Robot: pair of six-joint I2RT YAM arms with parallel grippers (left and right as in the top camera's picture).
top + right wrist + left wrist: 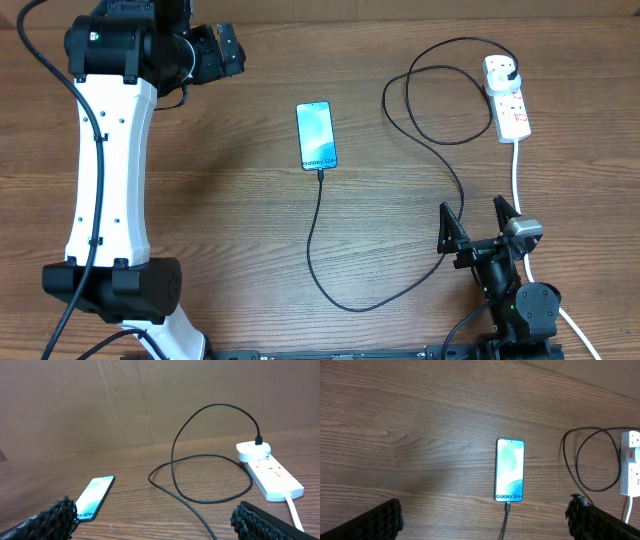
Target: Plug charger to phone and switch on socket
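Overhead, the left arm's black pincer (pixel 236 52) sits at the far left corner of the brown wood-grain bench (pixel 220 200), its jaws spread wide and holding nothing, well away from everything the task concerns. Toward the middle lies the slim rectangular phone with a light blue-teal screen and black frame (pixel 316 136), flat and face up, with dark lettering at its near edge. The left wrist view shows the small connector tip of the long thin black charger cable (pixel 312 240) meeting that near edge, so the phone end looks already plugged in, though how fully it is seated is too small to tell. From there the cable runs toward the near side of the bench, curves right, climbs and loops, and ends in a black plug sitting in a white adapter on the far end of the white elongated power strip with red switch marks (pixel 508 100) at the far right. A thick white cord (pixel 516 170) trails from the strip's near end. Whether the red switch is on cannot be read, so switching probably remains. Near right, the right pincer (pixel 470 206) points at the strip, jaws wide apart and empty, not touching it.
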